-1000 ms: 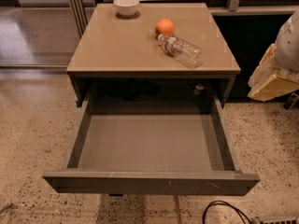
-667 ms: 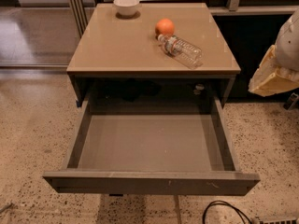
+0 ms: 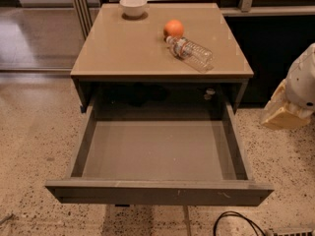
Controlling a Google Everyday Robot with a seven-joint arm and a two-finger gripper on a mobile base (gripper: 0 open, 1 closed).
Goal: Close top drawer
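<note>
The top drawer [image 3: 160, 193] is pulled far out of the cabinet toward me. Its smooth grey inner tray [image 3: 157, 149] is empty, and its flat front has small pale scuffs. My gripper [image 3: 281, 113], a tan part under the white arm [image 3: 302, 80], hangs at the right edge of the view. It is to the right of the drawer's right side wall, apart from it and above the floor. It holds nothing that I can see.
The tan cabinet top [image 3: 128, 48] carries a white bowl [image 3: 133, 6], an orange [image 3: 173, 28] and a clear plastic bottle [image 3: 191, 54] lying on its side. A black cable [image 3: 236, 220] lies on the speckled floor below the drawer front. Dark furniture stands at the right rear.
The arm and gripper at the right have dropped lower beside the drawer. The drawer and the things on top have not moved.
</note>
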